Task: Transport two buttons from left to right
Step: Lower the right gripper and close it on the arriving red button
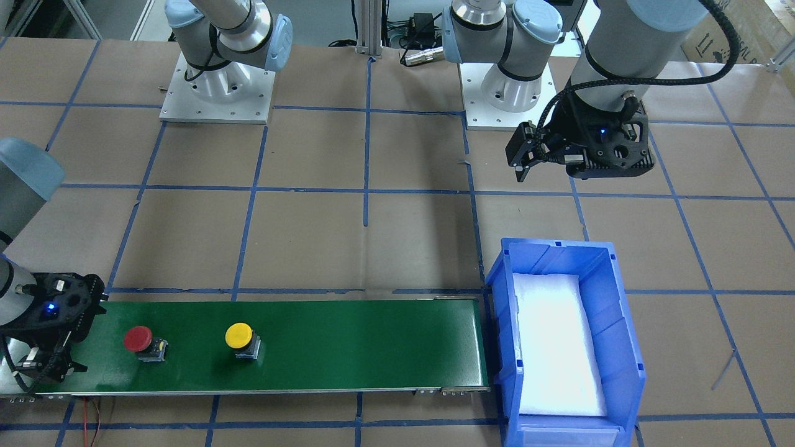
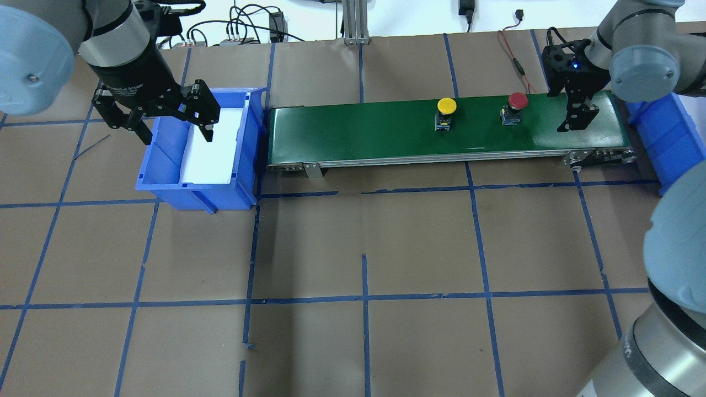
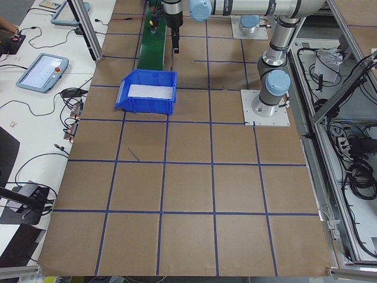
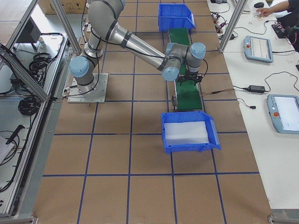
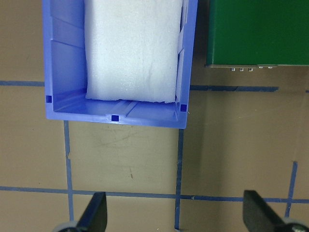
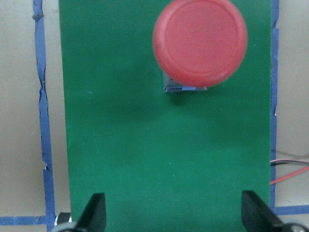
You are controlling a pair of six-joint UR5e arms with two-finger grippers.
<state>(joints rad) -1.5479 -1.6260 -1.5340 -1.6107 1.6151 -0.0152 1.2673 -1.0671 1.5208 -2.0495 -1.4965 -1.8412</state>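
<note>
Toward the belt's (image 2: pixel 358 132) right end: red button (image 2: pixel 517 102), yellow button (image 2: pixel 446 106); left gripper (image 2: pixel 176 131), right gripper (image 2: pixel 578 118) both spread, empty; wrist lettering (image 2: pixel 128 88) illegible.

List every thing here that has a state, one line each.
red button, upright on the green belt, ungripped.
yellow button, upright on the belt, ungripped.
left gripper, jaws open, empty.
right gripper, jaws open, empty.
left bin, no buttons inside.
right bin, no buttons inside.
</note>
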